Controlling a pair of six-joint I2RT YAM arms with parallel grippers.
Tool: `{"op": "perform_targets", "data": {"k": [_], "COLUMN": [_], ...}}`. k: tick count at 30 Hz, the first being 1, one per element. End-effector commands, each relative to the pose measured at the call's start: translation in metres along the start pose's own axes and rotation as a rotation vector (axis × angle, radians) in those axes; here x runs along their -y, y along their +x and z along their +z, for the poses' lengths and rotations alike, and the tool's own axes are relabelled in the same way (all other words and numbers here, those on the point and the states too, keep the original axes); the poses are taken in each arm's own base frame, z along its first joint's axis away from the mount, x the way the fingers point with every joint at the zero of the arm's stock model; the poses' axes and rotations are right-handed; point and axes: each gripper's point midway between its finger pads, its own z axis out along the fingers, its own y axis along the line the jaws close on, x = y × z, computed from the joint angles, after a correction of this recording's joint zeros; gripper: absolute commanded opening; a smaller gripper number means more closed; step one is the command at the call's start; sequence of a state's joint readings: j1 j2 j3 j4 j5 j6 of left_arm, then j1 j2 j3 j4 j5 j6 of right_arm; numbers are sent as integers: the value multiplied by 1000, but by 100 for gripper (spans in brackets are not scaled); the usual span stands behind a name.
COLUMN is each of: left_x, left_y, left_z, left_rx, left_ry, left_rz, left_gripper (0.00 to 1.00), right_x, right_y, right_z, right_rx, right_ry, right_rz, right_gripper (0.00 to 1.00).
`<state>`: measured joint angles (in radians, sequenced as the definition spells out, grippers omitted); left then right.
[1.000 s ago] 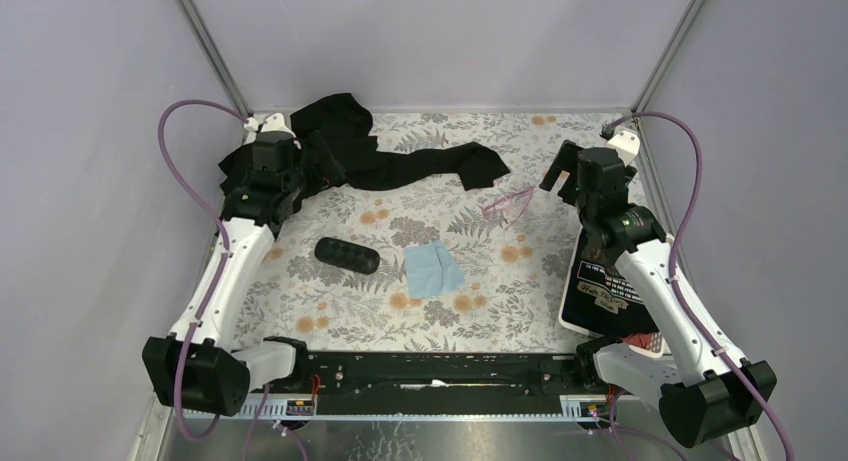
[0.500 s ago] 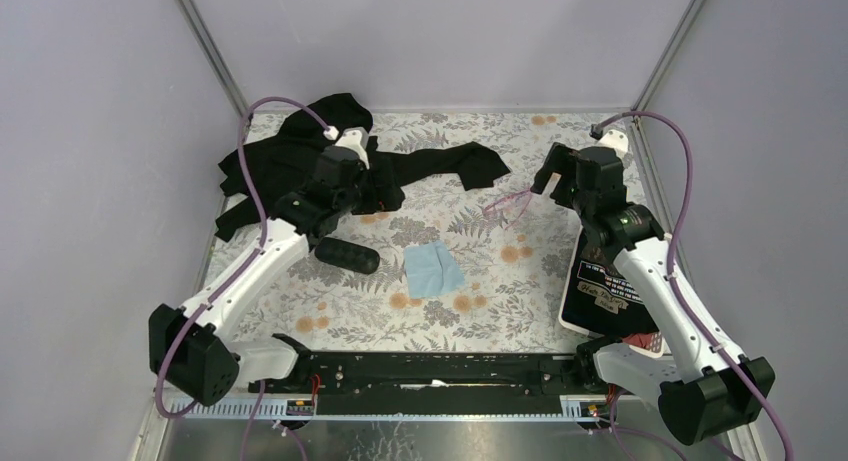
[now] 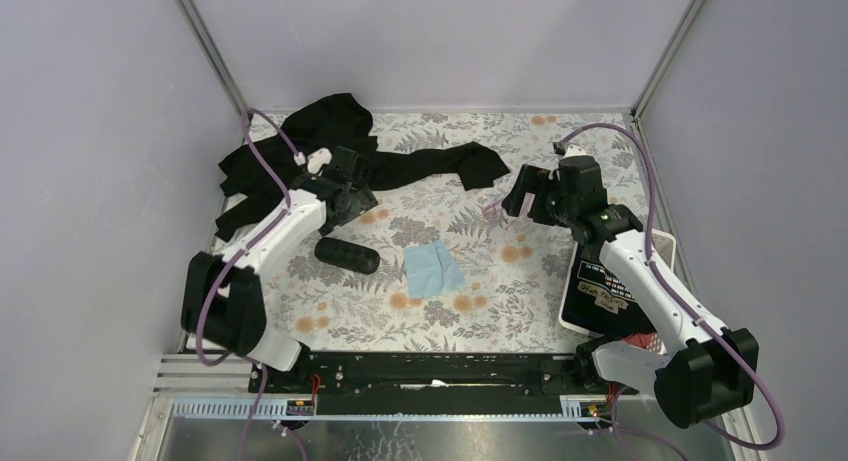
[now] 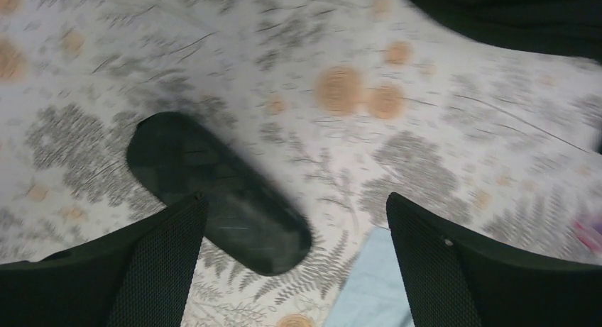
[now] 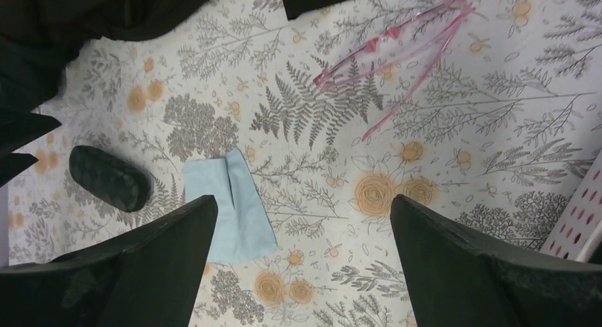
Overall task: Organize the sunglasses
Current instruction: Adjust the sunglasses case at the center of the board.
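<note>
The sunglasses [image 5: 387, 54], thin pink frame with slim pink arms, lie unfolded on the floral table; in the top view the sunglasses [image 3: 494, 210] peek out just left of my right gripper [image 3: 514, 199]. In its wrist view, the right gripper [image 5: 302, 199] stands open above the table, with the glasses beyond its tips. My left gripper [image 3: 355, 199] hovers open over the black oval case [image 3: 347, 255]. The closed case [image 4: 216, 192] lies below the open left gripper [image 4: 294, 199]. A light blue cloth [image 3: 432, 269] lies right of the case.
A black garment [image 3: 420, 164] sprawls across the far left of the table, under the left arm. A white basket [image 3: 662, 249] holding a black printed pack [image 3: 600, 286] sits at the right edge. Grey walls close in on three sides.
The left arm swung in from the far left corner to above the case. The right gripper moved left and lower toward the sunglasses. Both stayed open.
</note>
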<state>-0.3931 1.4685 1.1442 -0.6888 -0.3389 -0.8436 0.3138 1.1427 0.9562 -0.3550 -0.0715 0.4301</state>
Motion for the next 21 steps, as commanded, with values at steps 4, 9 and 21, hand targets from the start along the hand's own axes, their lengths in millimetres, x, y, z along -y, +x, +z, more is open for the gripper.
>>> {"op": "perform_targets", "data": {"k": [4, 9, 21], "left_x": [-60, -58, -58], "left_y": [56, 68, 102], "left_z": [29, 36, 60], "left_rx": [-200, -219, -324], "left_ry": [-311, -278, -225], "left_rz": [-135, -189, -158], "left_gripper": [99, 99, 91], "right_x": [-12, -14, -16], "right_y": [5, 6, 14], "right_z": [1, 3, 8], "right_rx": [-35, -53, -93], "right_ry": [-54, -64, -79], "right_rz": [-10, -19, 3], "right_gripper": [100, 100, 100]}}
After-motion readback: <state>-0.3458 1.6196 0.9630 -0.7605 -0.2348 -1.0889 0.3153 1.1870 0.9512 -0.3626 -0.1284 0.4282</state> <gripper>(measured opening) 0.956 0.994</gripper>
